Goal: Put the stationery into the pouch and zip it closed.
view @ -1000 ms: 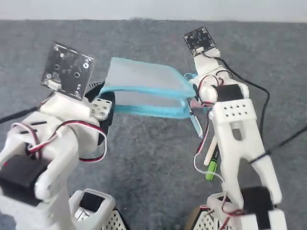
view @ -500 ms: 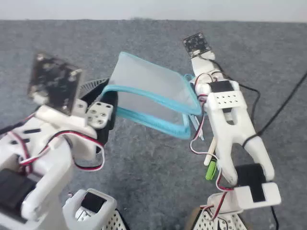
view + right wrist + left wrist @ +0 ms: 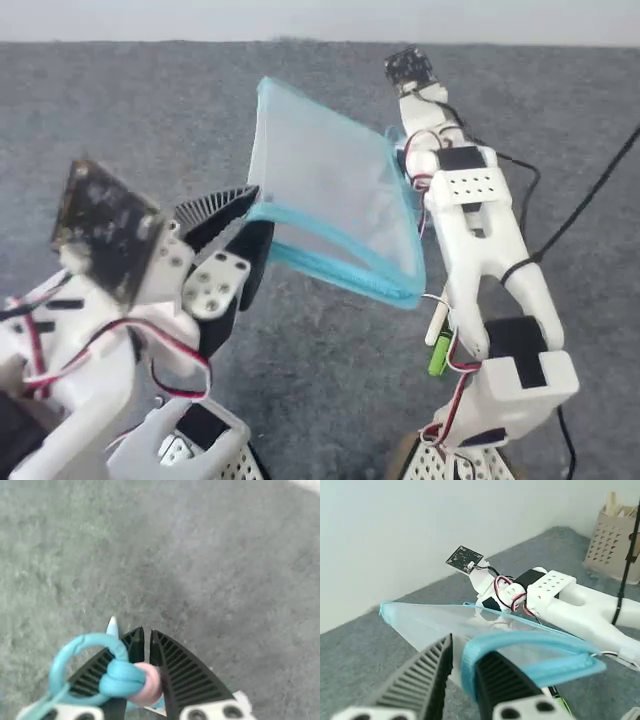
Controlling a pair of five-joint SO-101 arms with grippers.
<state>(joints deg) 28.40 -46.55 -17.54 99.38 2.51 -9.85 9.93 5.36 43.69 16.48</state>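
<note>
The translucent blue pouch (image 3: pixel 335 195) hangs lifted and tilted above the grey mat, held between both arms. My left gripper (image 3: pixel 252 205) is shut on its blue zipper edge (image 3: pixel 470 667) at the near left corner. At the far right corner my right gripper (image 3: pixel 407 168) is shut on the zipper pull, a blue cord loop (image 3: pixel 87 650) with a pink bead (image 3: pixel 150 682). A green marker (image 3: pixel 438 355) and a cream stick (image 3: pixel 437 322) lie on the mat beside the right arm, partly hidden by it. What the pouch holds I cannot tell.
The grey mat (image 3: pixel 330 370) is open between the two arms. White perforated arm bases (image 3: pixel 215 450) stand at the front edge. A black cable (image 3: pixel 590 205) trails at the right. A beige perforated holder (image 3: pixel 615 535) stands behind the right arm.
The pouch has been raised and tipped up on its left side. My left gripper swung right and up with the zipper edge. The right arm shifted slightly farther back, still holding the pull.
</note>
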